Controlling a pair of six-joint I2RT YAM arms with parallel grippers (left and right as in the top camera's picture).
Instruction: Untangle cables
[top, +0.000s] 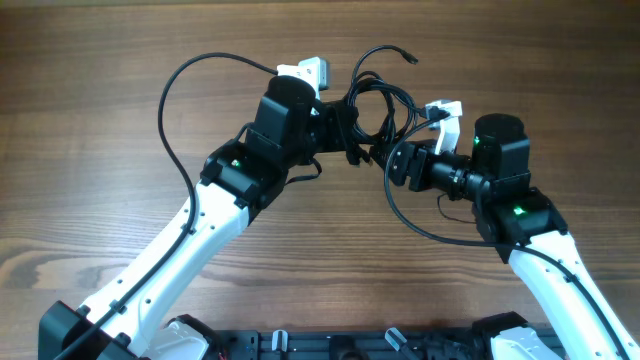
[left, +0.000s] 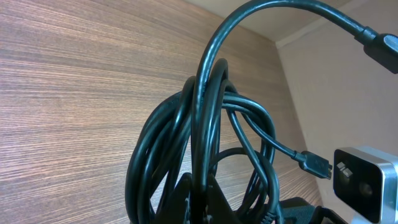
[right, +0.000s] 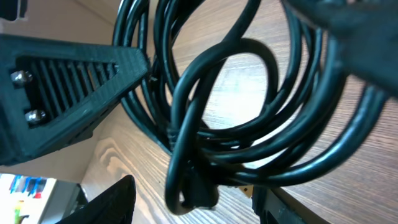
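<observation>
Nearest me, both arms are leaning in from their bases at the near edge toward the middle of the tabletop (top: 90, 90).

The left claw (top: 343, 125) is sitting fully closed. Its wrist view is showing the cables (top: 378, 100) climbing out from between its black fingers (left: 198, 200), so I am judging that it is pinching the bundle.

The right claw (top: 398, 162) is meeting the same bundle from the right. Its jaws are standing partly apart with several loops running between them. I cannot tell whether they are pressing on those loops or only bracketing them.

The cables are bunching as one coiled knot between the two claws. One plug tip (top: 408, 57) is sticking out on the far side, and another plug (left: 317, 165) is trailing off to the right.

Risks, as I am judging them:
- The loops are threading through one another, so pulling the claws apart could cinch the knot tighter.
- The left claw seems to be pinching several strands at once, so none may slide free.
- A loop could snag on a finger, or a plug could take the strain.

The tabletop is showing brown wood grain. A pale wall (left: 339, 93) is showing beyond its far edge.
</observation>
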